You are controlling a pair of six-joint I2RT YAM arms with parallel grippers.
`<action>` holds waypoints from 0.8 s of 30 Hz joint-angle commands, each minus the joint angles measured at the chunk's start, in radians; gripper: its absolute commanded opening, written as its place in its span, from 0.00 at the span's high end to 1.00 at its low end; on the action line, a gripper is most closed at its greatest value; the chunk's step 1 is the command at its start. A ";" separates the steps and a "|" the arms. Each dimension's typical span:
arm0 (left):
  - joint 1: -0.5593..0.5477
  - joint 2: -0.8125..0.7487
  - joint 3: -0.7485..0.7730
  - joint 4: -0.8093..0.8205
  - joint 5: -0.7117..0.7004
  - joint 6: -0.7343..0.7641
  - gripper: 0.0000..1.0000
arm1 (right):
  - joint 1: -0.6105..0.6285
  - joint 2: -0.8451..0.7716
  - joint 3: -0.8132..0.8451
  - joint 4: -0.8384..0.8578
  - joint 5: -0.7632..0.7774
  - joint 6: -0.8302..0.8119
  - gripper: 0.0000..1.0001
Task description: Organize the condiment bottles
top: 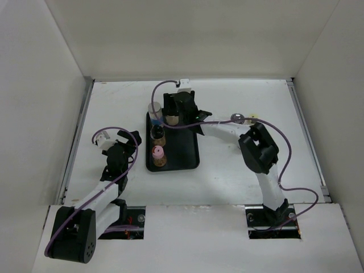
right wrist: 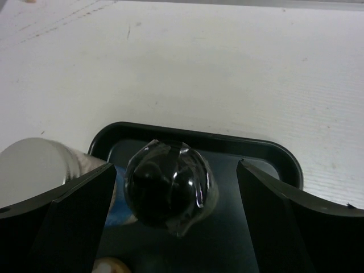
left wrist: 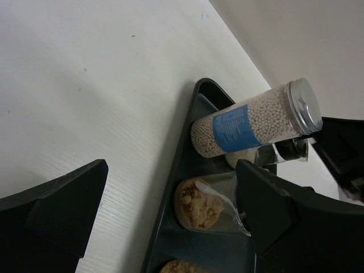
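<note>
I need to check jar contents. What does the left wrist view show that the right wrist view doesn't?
Only left wrist: the pale beads in the silver-lid jar and a jar of brown chunks. Only right wrist: the black-lid jar seen from above, between the fingers of the open right gripper. Both: the tray, that silver lid and the table.

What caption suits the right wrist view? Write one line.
Open jaws straddle a black-lidded jar at the far end of the black tray, a silver-lidded jar beside it.
</note>
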 commanded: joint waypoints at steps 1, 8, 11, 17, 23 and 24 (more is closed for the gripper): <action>0.000 -0.002 0.014 0.041 0.009 0.001 0.00 | -0.022 -0.224 -0.076 0.100 0.023 0.026 0.06; 0.000 -0.004 0.012 0.041 0.010 0.000 0.00 | -0.158 -0.565 -0.446 0.117 0.106 0.050 0.47; -0.006 -0.007 0.014 0.043 0.001 0.004 0.00 | -0.214 -0.707 -0.601 0.106 0.161 0.053 0.55; -0.014 0.031 0.023 0.052 0.006 -0.005 0.00 | -0.338 -0.829 -0.741 -0.005 0.209 0.047 0.10; -0.020 0.030 0.021 0.054 -0.008 0.003 0.00 | -0.344 -0.788 -0.733 -0.073 0.192 0.049 0.00; -0.020 0.019 0.020 0.051 -0.007 0.003 0.00 | -0.344 -0.774 -0.727 -0.079 0.183 0.049 0.00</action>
